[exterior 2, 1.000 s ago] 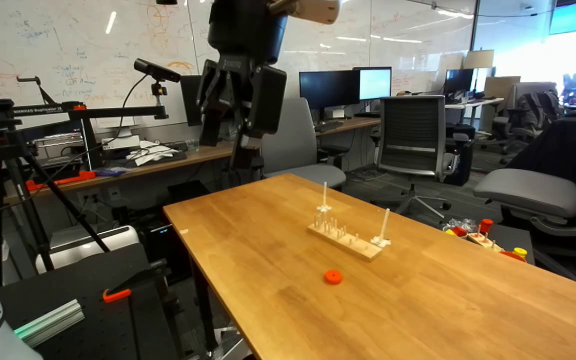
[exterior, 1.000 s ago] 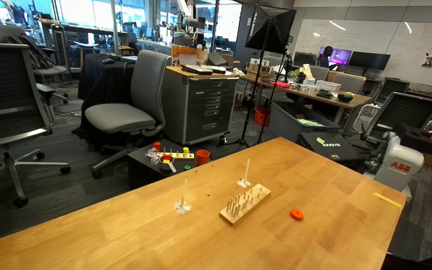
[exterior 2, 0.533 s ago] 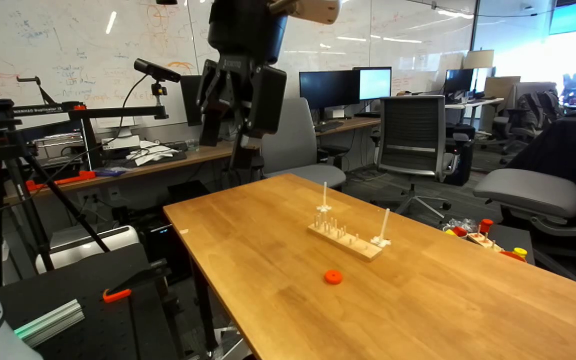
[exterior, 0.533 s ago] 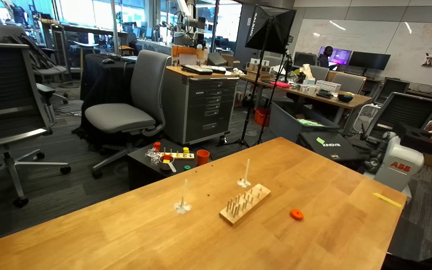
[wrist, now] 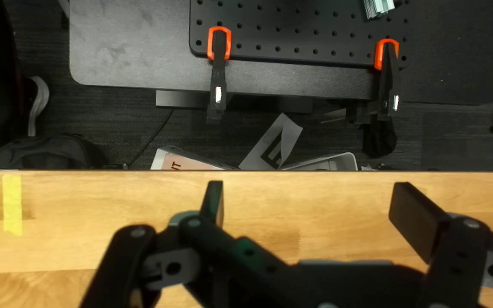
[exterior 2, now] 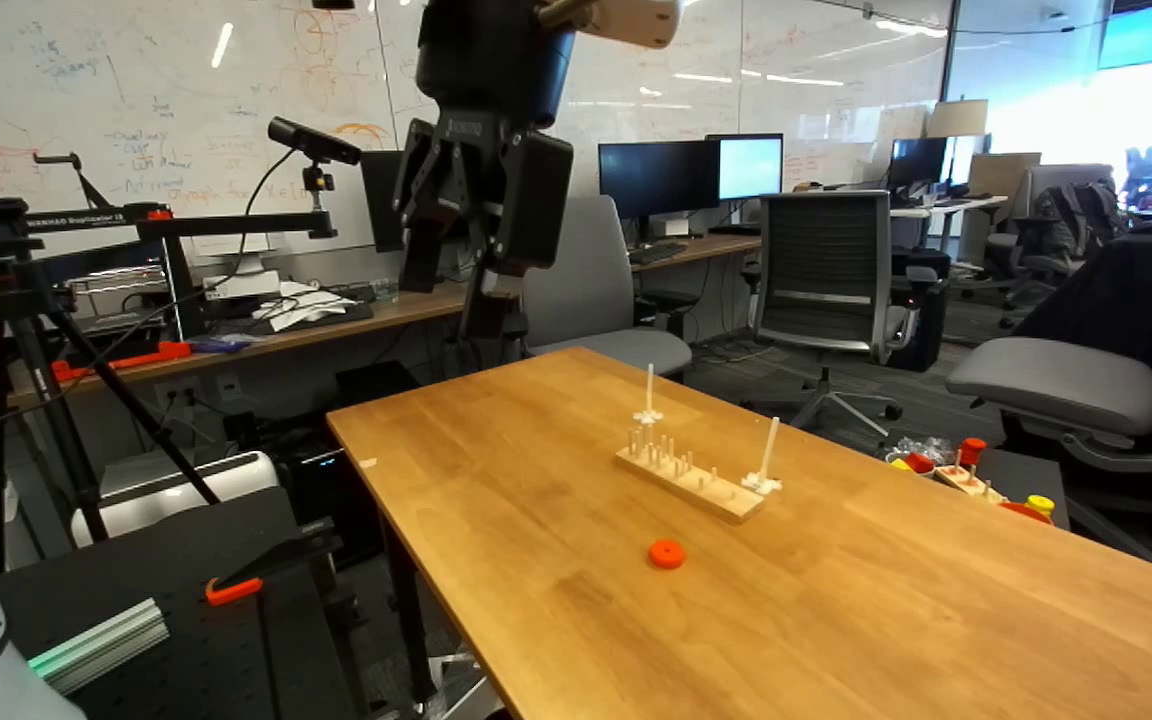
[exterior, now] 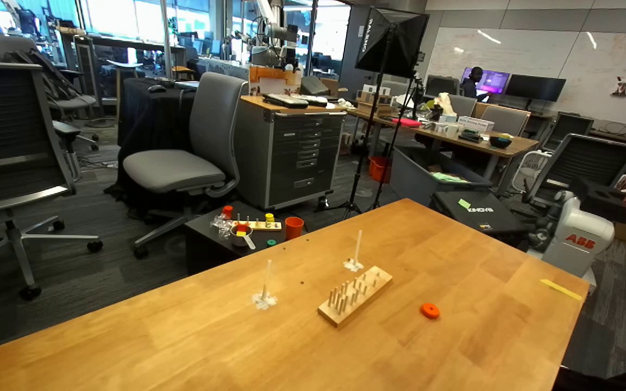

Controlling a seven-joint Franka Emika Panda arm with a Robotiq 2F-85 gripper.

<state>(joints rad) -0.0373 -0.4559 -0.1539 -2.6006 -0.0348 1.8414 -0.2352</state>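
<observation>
Two black fingers (wrist: 417, 218) stand wide apart in the wrist view, and between their tips only the wood of the table (exterior: 454, 358) can be seen, which lies lower. In an exterior view the fingers (exterior 2: 484, 308) hang in the air with the tips directed downward, and they hold no object.

On the table lies an orange disc (exterior 2: 666, 554) with a small hole in its middle. It rests flat on the wood and is apart from the other objects. Near to it there is a long wooden board (exterior: 367, 297), from which many short pegs (exterior: 344, 304) stand up; they are more dense toward one end. On the side of the board which is turned away from the disc, two thin pale rods (exterior: 268, 274) stand almost upright, each with some white material (exterior: 264, 303) around its foot. One of these rods (exterior: 357, 247) is just beside the board.

A yellow strip (exterior: 561, 289) lies on the table, close to the edge, and the wrist view shows it also. Beyond this edge, in the same view, a dark plate with holes (wrist: 287, 38) is visible, and two clamps (wrist: 218, 72) with orange tips reach over its border. In an exterior view, a low black stand (exterior: 201, 239) is next to the table and carries an orange cup (exterior: 293, 228) and small coloured pieces (exterior: 269, 218).
</observation>
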